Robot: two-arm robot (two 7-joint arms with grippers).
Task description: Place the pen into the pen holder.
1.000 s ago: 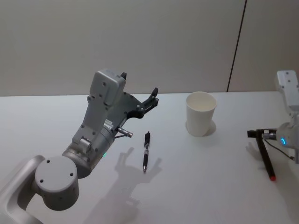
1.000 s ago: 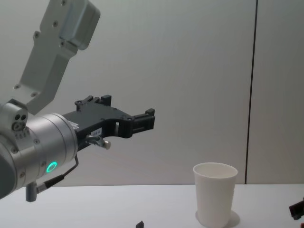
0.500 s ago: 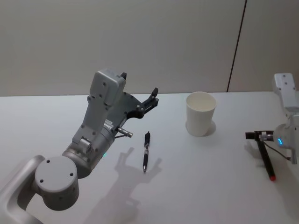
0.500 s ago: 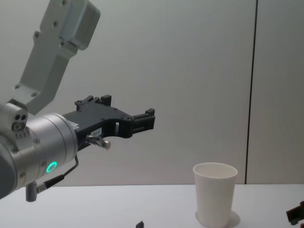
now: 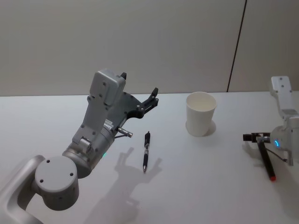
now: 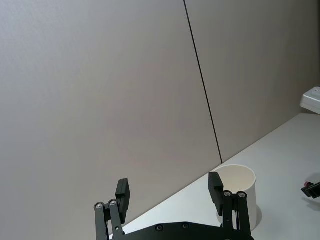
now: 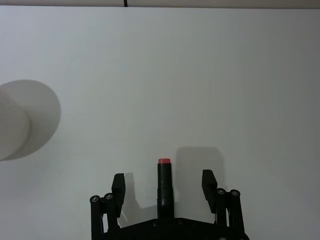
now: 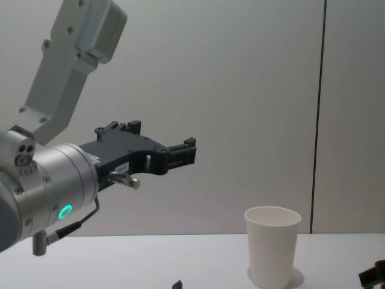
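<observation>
My left gripper (image 5: 138, 82) hangs idle, jaws spread, upper left of centre; the cup (image 5: 201, 114) stands right of centre. At the right edge my right gripper (image 7: 163, 179) straddles the pen (image 5: 266, 159) on the table (image 5: 210, 186), jaws apart and not touching it, so I judge the grasp comes next: lower, close, lift.

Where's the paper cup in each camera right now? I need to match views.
Head: the paper cup stands right of centre, far on the table.
Chest: cup at lower right.
Left wrist: cup just beyond one fingertip of the left gripper.
Right wrist: cup cut off at the frame edge.
Shared landmark: dark wall seam rising behind the cup.
</observation>
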